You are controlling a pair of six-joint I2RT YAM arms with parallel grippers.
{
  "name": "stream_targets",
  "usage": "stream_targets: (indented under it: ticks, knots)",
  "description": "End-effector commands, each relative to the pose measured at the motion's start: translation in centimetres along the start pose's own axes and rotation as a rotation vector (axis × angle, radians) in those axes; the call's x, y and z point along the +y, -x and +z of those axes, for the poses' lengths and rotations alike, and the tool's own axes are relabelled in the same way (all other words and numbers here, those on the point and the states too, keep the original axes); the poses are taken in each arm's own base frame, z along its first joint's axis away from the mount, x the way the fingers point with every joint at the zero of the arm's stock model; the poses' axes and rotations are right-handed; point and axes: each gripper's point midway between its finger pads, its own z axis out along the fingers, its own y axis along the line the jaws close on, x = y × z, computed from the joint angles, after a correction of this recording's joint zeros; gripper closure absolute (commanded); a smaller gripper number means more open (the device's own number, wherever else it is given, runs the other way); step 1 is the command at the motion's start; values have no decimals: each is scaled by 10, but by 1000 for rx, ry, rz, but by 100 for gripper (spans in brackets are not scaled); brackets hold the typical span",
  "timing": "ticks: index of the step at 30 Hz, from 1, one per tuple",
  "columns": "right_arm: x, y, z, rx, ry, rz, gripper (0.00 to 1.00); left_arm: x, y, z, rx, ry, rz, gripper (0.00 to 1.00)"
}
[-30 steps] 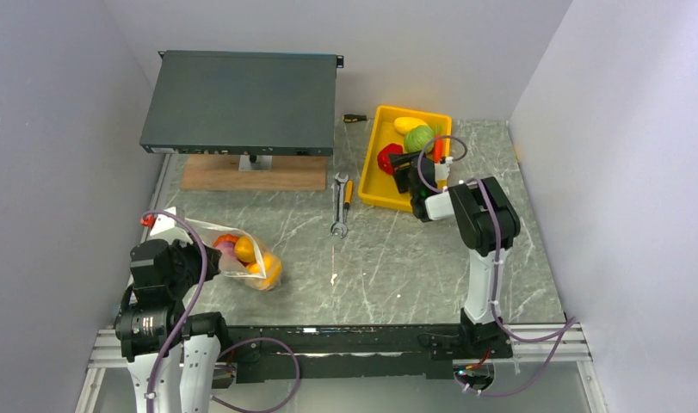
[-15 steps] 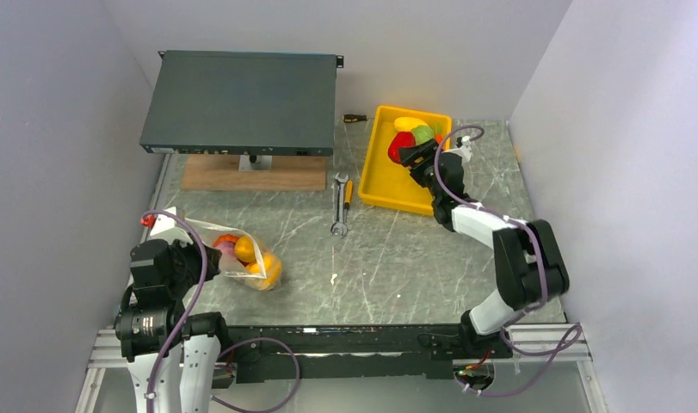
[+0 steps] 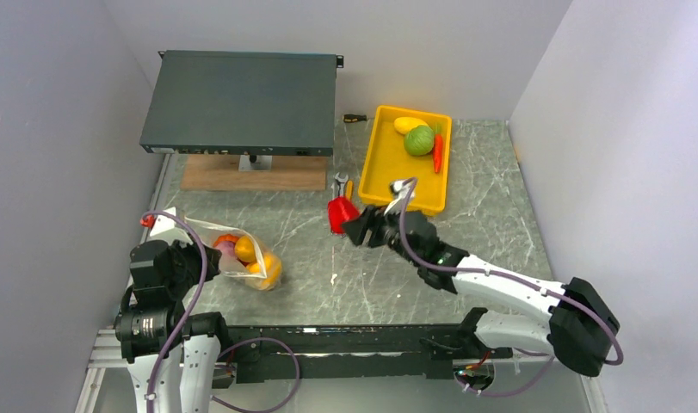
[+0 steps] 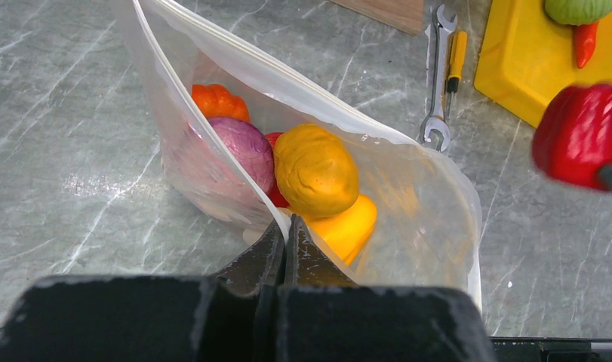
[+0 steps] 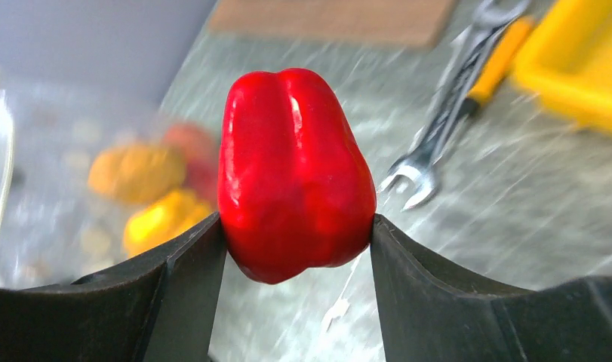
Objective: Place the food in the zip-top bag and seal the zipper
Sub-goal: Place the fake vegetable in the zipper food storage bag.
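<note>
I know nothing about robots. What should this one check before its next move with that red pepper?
1. Grip: glossy red toy pepper clamped between the right hand fingers: ok.
2. Left hand pinching the rim of the clear plastic zip-top bag: ok.
3. Bag mouth gaping open: ok.
4. Pepper above the mouth: not ok, it is off to the side.
5. Room left beside the toy fruits inside: cannot tell.
</note>
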Motion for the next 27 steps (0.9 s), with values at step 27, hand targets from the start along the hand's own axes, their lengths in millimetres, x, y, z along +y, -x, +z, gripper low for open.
stream_targets:
  ticks: [27]
  knots:
    - [269, -42, -5, 16, 316, -421, 100, -1, 9, 1, -39, -8, 13, 100]
